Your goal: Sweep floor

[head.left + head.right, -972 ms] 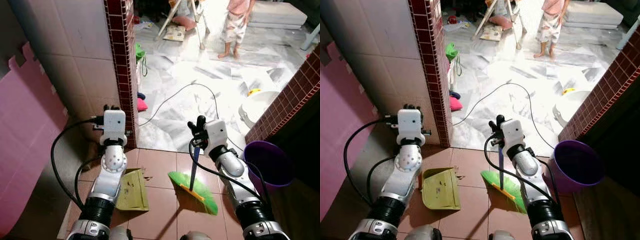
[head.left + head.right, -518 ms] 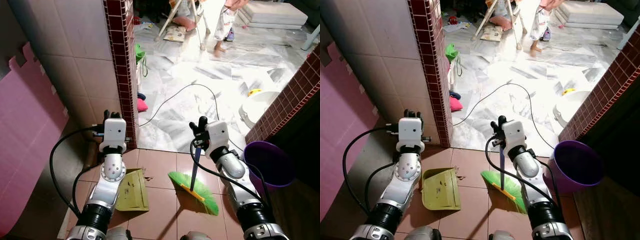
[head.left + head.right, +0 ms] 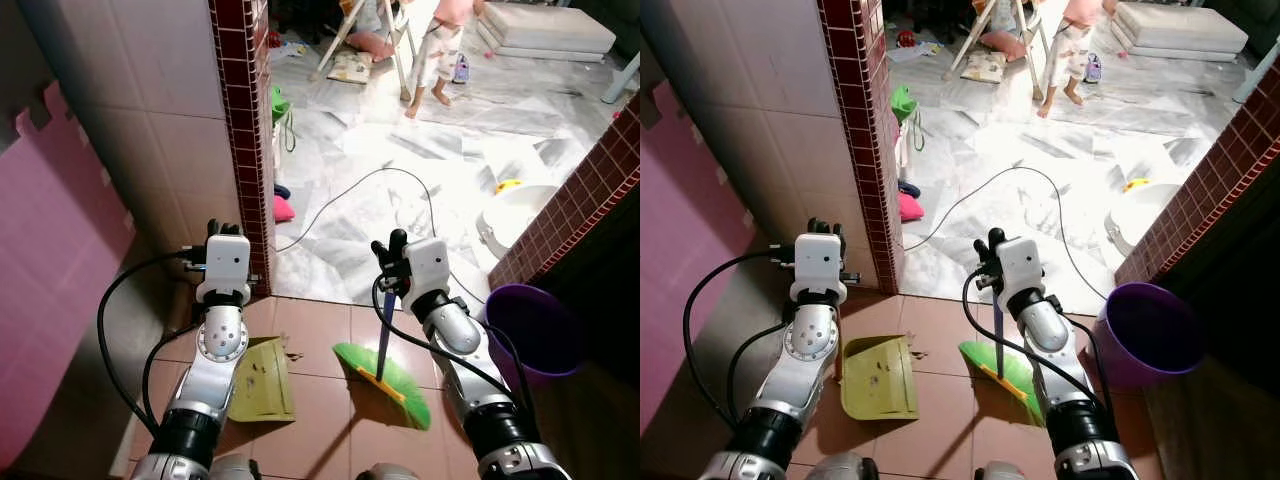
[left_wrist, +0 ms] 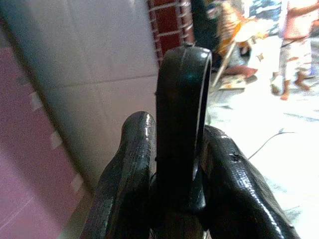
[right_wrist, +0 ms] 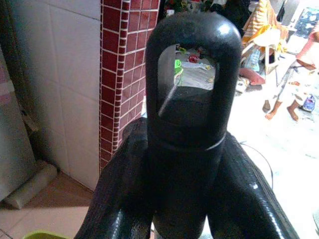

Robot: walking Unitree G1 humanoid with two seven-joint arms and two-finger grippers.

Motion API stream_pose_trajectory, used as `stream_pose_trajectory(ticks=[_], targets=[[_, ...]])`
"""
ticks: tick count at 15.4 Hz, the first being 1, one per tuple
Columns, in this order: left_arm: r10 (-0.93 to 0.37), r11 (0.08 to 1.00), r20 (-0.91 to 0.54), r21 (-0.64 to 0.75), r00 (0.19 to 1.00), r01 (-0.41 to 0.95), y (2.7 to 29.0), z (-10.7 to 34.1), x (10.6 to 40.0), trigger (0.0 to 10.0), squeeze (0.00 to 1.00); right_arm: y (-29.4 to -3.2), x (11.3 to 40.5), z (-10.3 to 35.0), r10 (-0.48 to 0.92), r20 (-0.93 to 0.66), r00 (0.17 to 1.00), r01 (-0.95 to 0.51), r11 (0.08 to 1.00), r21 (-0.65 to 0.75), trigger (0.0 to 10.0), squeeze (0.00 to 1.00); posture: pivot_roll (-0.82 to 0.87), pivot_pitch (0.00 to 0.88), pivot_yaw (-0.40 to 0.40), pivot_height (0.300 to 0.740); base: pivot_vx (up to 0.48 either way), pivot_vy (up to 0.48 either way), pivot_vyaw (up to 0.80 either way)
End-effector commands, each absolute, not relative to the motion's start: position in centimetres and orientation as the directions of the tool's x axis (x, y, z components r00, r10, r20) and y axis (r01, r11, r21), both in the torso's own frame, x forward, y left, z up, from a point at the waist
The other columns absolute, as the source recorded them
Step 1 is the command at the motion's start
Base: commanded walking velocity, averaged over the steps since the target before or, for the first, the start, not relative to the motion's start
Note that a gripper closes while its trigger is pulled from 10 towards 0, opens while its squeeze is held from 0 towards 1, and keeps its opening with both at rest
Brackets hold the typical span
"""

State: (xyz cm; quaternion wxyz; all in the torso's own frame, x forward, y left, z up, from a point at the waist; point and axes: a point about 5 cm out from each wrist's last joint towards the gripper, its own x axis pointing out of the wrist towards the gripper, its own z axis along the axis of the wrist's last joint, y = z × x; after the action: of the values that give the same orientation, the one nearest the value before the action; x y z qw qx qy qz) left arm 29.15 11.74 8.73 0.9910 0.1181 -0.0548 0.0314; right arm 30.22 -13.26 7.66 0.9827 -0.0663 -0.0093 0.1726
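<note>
Nearest the robot, on the reddish floor tiles (image 3: 320, 335), lie the two sweeping tools. The dustpan (image 3: 262, 382) is a yellow-green scoop resting flat on the tiles at the foot of the left arm, its mouth turned toward the broom and flecked with dark specks of dirt inside; a few crumbs lie on the tile just beside its far corner. The left hand (image 3: 222, 232) is clenched around the dustpan's black looped handle (image 4: 180, 124), which stands up between its fingers in the left wrist view, so the pan seems held steady as the catching side.

Just beside it, toward the right, the broom (image 3: 382, 370) stands on its bright green bristle fan, edged with a yellow band, with a dark blue shaft rising to the right hand (image 3: 388, 252). That hand is clenched on the shaft's black hanging loop (image 5: 192, 99), gripping at the very top, probably so the bristles can be dragged across the tiles toward the pan.

A purple bucket (image 3: 535, 330) sits against the red-tiled wall (image 3: 585, 195) on the right. On the left a white-tiled wall ends in a red-tiled corner (image 3: 245, 130).

Beyond the threshold spreads a pale marble floor (image 3: 400, 150) crossed by a black cable (image 3: 345, 200). Far off, a person's bare legs (image 3: 432, 70) stand near a folding frame.
</note>
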Motion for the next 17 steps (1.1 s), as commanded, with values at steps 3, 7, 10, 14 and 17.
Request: stream_pose_trajectory(ticks=[3, 7, 10, 14, 17], targets=[[0.073, 0.967, 0.047, 0.241, 0.996, -0.083, 12.7, 8.1, 29.3, 10.0, 0.0, -13.4, 30.9, 8.5, 0.349, 0.013, 0.937, -0.345, 0.929, -0.132, 10.0, 0.0, -0.02, 0.0, -0.09, 0.74, 0.0, 0.0, 0.0], [0.121, 0.978, 0.049, 0.167, 0.991, -0.127, 13.2, 8.9, 28.9, 10.0, 0.0, -13.7, 31.4, 9.3, 0.278, 0.049, 0.959, -0.273, 0.958, -0.09, 10.0, 0.0, -0.06, 0.0, -0.053, 0.74, 0.0, 0.0, 0.0], [0.092, 0.984, 0.067, 0.146, 0.994, -0.1, 13.6, 9.1, 28.3, 10.0, 0.0, -13.6, 30.9, 9.7, 0.248, 0.071, 0.966, -0.244, 0.968, -0.06, 10.0, 0.0, -0.07, 0.0, -0.028, 0.74, 0.0, 0.0, 0.0], [0.15, 0.974, 0.1, 0.158, 0.984, -0.164, 14.4, 10.7, 27.9, 10.0, 0.0, -13.6, 30.7, 9.6, 0.228, 0.074, 0.971, -0.225, 0.973, -0.047, 10.0, 0.0, -0.06, 0.0, 0.002, 0.74, 0.0, 0.0, 0.0], [0.237, 0.956, 0.123, 0.149, 0.964, -0.254, 15.8, 11.6, 27.6, 10.0, 0.0, -13.3, 30.6, 9.7, 0.227, 0.07, 0.971, -0.225, 0.974, -0.038, 10.0, 0.0, -0.05, 0.0, 0.003, 0.74, 0.0, 0.0, 0.0]])
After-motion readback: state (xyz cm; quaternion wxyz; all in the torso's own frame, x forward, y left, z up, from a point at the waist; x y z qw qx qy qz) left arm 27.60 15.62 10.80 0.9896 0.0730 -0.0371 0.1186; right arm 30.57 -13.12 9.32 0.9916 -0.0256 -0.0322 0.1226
